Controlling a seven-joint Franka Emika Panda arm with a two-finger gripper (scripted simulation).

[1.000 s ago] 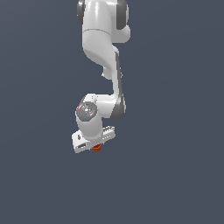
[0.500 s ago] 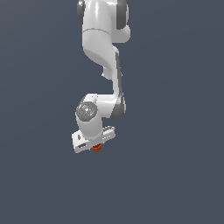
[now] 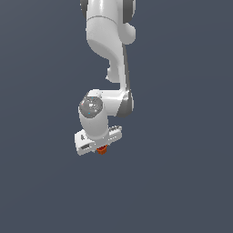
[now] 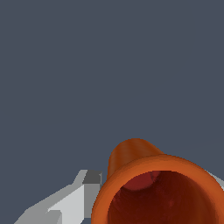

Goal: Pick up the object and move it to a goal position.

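The object [image 4: 148,183] is a small orange-red tapered cup with a thick rim; the wrist view looks into its open mouth at close range. One white finger [image 4: 74,199] presses against its side, and the other finger is mostly hidden behind the rim. In the exterior view only a small orange part of the object [image 3: 102,150] peeks out below the white gripper [image 3: 101,146]. The gripper is shut on the cup and holds it off the surface. No goal marker shows in either view.
The white arm [image 3: 111,50] comes down from the top of the exterior view. Around it lies only a plain dark grey-blue surface [image 3: 182,173].
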